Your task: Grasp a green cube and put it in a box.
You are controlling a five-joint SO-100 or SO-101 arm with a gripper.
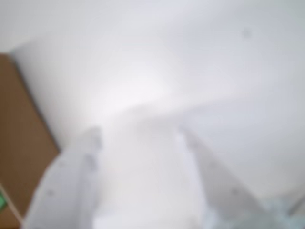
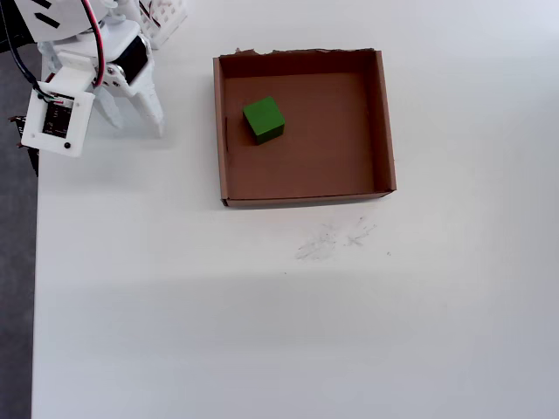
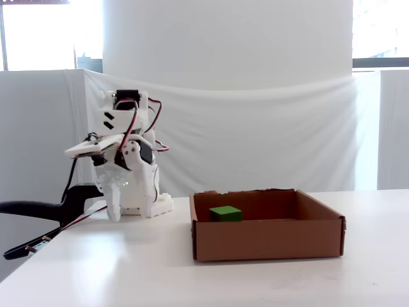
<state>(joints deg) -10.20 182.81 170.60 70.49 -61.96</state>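
Small bright-green matte cube (image 2: 263, 120) rests inside shallow brown cardboard box (image 2: 385, 122), upper-left part of box floor in overhead view. Likely light, rigid, non-slippery; pinch opposite flat faces. White fingers (image 2: 134, 114) apart, empty, upper left, well apart from box.

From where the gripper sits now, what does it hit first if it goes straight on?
The gripper points down, its fingers open and empty, so it likely meets bare table first, left of the box in the overhead view.

Bright-green cube (image 2: 263, 119) (matte), brown box (image 2: 384, 122), seemingly white gripper (image 2: 135, 118).
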